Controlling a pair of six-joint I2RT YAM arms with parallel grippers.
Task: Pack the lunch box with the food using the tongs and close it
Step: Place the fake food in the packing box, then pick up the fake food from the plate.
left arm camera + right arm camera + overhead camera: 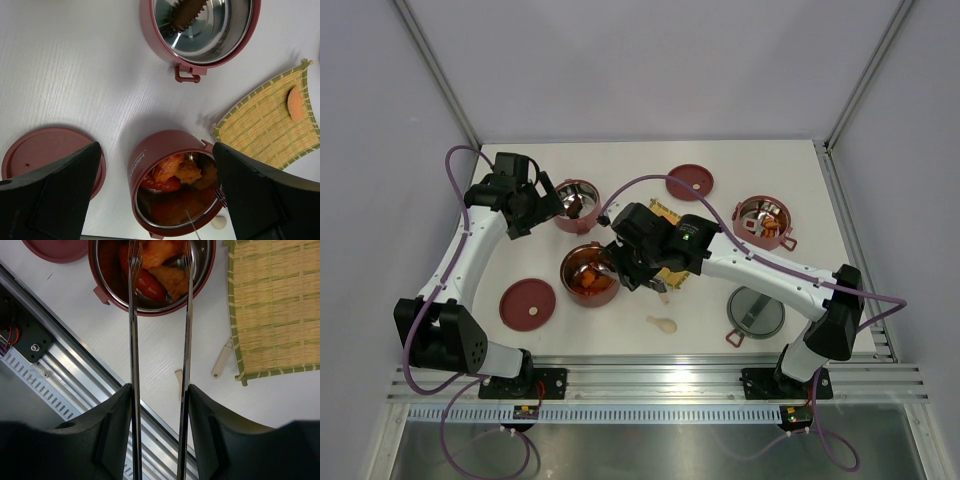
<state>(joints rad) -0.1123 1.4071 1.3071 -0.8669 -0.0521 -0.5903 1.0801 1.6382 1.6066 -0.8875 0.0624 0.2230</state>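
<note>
My right gripper (160, 390) holds the tongs (132, 340), one finger pressing each slim arm. The tongs' tips stand apart over a dark-red lunch box tier (150, 311), with nothing held between them. Inside that tier lie food pieces: a red sausage (147, 285) and orange and brown bits (172, 280). From above, this tier (590, 275) is in the table's left part and the right gripper (630, 262) hangs beside it. My left gripper (160, 200) is open and holds nothing, up by a second tier (577, 205) that contains a dark piece (187, 15). One orange piece (295, 104) rests on the mat.
A yellow woven mat (280, 310) lies right of the filled tier, with a small cream spoon (222, 360) at its near edge. Flat red lids lie at the near left (527, 303) and at the back (689, 182). A third tier (763, 222) and the grey top lid (756, 312) are on the right.
</note>
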